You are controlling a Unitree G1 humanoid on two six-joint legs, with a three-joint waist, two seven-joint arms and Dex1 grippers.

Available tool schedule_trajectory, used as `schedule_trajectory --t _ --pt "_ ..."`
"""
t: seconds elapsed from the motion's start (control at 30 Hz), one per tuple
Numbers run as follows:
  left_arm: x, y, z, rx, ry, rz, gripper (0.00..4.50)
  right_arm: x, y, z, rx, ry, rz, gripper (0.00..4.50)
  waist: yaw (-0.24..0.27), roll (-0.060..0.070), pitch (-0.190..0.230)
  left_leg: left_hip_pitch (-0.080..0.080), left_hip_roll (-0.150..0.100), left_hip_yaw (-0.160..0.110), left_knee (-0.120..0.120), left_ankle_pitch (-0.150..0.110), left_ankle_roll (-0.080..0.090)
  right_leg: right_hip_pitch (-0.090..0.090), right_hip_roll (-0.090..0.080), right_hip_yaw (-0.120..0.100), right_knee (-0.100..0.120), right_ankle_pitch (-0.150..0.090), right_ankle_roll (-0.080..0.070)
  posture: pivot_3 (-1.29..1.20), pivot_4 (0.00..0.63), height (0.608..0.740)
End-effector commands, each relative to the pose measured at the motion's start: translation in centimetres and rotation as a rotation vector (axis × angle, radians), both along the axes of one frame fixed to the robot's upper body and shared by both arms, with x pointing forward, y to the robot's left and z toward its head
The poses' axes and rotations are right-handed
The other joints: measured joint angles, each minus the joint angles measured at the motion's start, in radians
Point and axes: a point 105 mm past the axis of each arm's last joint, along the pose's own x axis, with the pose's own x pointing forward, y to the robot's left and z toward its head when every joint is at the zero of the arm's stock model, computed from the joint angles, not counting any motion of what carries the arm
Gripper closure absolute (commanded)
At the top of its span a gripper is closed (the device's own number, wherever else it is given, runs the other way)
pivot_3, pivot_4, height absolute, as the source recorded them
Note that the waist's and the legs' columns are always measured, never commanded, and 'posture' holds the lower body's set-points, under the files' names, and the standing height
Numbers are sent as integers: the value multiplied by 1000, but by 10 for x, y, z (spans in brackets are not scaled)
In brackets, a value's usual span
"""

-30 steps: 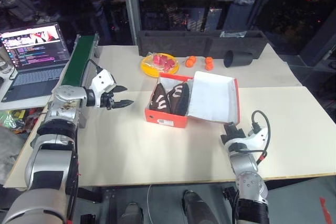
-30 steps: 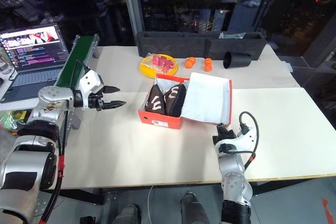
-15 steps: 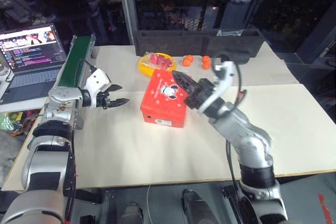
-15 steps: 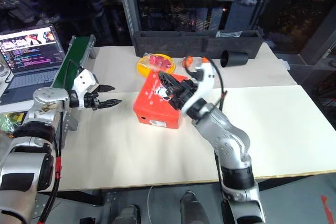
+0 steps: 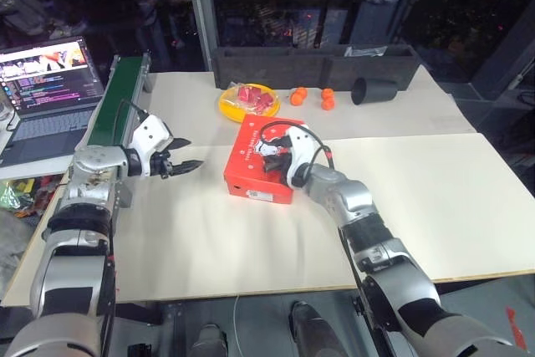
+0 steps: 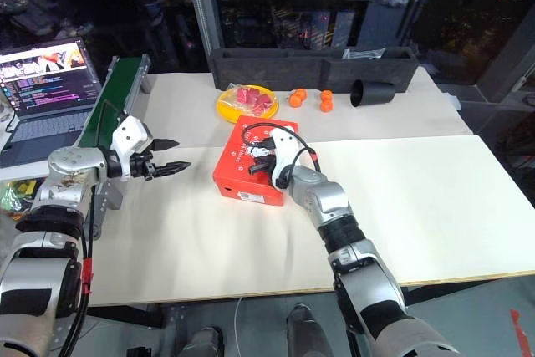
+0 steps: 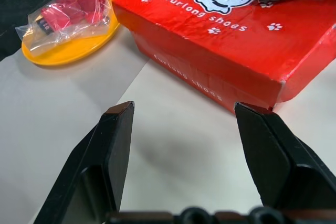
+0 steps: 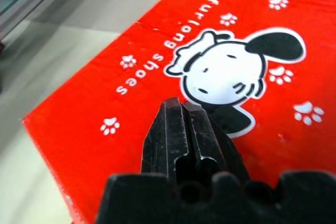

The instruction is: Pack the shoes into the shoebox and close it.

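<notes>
far left, a laptop (image 5: 52, 81) and a green conveyor (image 5: 117, 106) border the pale desk (image 5: 209, 240). next, the left pincer (image 5: 185, 155) hovers over bare desk with its two fingers spread apart and nothing between them; it points toward the shoebox (image 5: 266, 162), which lies well apart to its right, probably so that it keeps clear of the lid while staying ready to steady the box. beyond the box, toward the back of the desk, a yellow plate (image 5: 251, 104) carries red wrapped pieces, with four small oranges (image 5: 311, 98) beside it. at centre, the shoebox sits flat on the desk with its red printed lid down over the body; the shoes are hidden inside, judged already packed. the right pincer (image 8: 184, 109) is pressed fully together, holding nothing, and its tip rests on the lid beside the cartoon dog print, apparently to push the flap down so that it seats. whether the lid is fully seated along its front edge cannot be told. further right, a black cup (image 5: 373, 90) lies on its side before the long black tray (image 5: 318, 67).
</notes>
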Motion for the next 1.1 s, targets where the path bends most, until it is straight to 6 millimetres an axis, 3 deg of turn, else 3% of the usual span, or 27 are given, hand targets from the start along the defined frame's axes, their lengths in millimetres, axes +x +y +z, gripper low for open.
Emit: schedule_trajectory --t 0.03,0.13,0.23,0.3,0.37,0.43,0.5,0.63,0.73,0.9,1.1 --pt "-2 0 13 -69 -61 40 1252 -10 -14 -44 -59 134 -19 4468 -1 0 0 2 0 0 0 0 0 2 0 0 0 0 0 0 150 727" --pt "-4 0 11 -150 -67 96 1252 -15 -16 -32 29 124 -26 4468 5 -1 -1 5 0 0 0 0 0 5 0 0 0 -1 0 0 150 727" --pt "-2 8 15 -242 -114 225 1252 -18 -26 7 201 42 -69 4468 9 -1 -1 3 0 0 0 0 0 5 0 0 -1 -2 1 0 150 727" --pt "0 13 19 -307 -140 318 1252 -19 -46 39 280 -70 -134 4468 12 -1 -1 -1 0 0 -1 0 0 0 -1 -1 -1 -2 1 0 150 727" --pt "0 16 23 -418 -181 441 1252 -20 -107 73 297 -244 -341 4468 17 0 -1 -5 0 0 -1 0 0 -3 -1 -1 0 -2 1 0 150 727" --pt "-2 17 17 -493 -189 553 1252 -30 -163 85 212 -346 -514 4468 34 2 1 -7 0 0 0 0 0 -4 -2 -2 -1 -2 1 0 150 727" --pt "-6 15 9 -493 -194 600 1252 -39 -192 81 76 -375 -582 4468 46 2 1 -8 -1 0 1 0 0 -3 -3 -2 -3 -2 1 0 150 727" --pt "-11 12 0 -544 -191 705 1252 -51 -224 63 -84 -347 -641 4468 37 1 1 -4 -1 0 -1 0 0 -2 -3 -3 -2 -3 0 0 150 727" --pt "-14 5 -9 -570 -172 744 1252 -59 -232 44 -216 -323 -632 4468 28 0 1 -2 -1 1 1 1 -1 -2 -2 -3 -1 -5 -6 0 150 727" --pt "-20 -5 -23 -570 -148 761 1252 -67 -232 23 -234 -302 -640 4468 28 0 2 -1 -1 2 2 1 -2 0 -3 -2 -2 -6 -6 0 150 727" --pt "-21 12 -25 -571 -173 841 1252 -69 -235 12 -244 -287 -681 4468 33 0 2 -3 -1 2 2 1 -2 -1 -3 -2 -3 -6 -6 0 150 727"
